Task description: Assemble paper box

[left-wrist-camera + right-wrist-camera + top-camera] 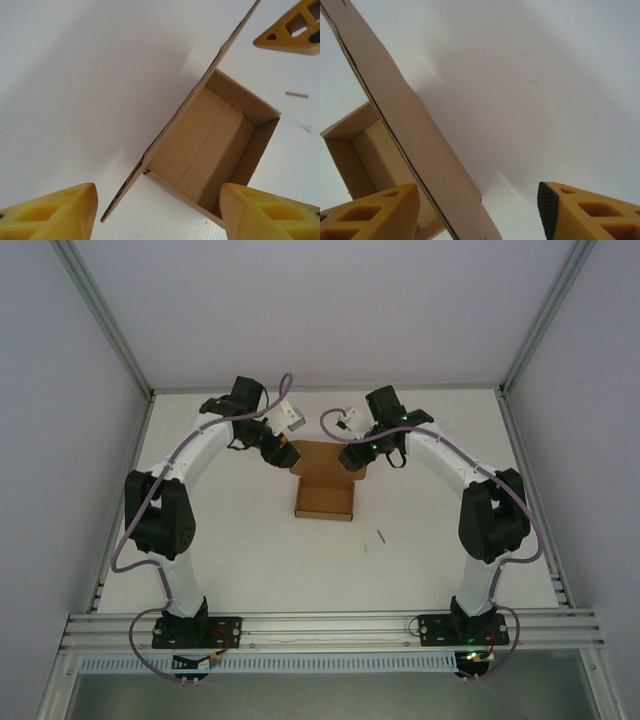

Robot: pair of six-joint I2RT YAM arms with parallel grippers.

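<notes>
Brown cardboard at the middle of the overhead frame: the paper box [324,498] sits on the white bench [220,560], tray formed, lid flap [322,454] raised along its upper edge. Left fingers [55,212] are spread, straddling the lid's edge and a tray corner at the bottom of the left wrist view, pinching nothing. Right fingers [590,212] are spread too, with the lid slanting down between them toward the bottom centre of that frame, apparently ungripped.

Here's the danger: that lid is thin and stands free, so a squeeze landing off the fold line could crease it or bend it crooked. And the box looks light, with nothing pinning it, so one push could slide it across the bench or tip the tray.

Inside? Empty, just a bare cardboard floor and folded walls. A small stick [383,535] lies loose on the bench, lower right of the box and apart from it.
</notes>
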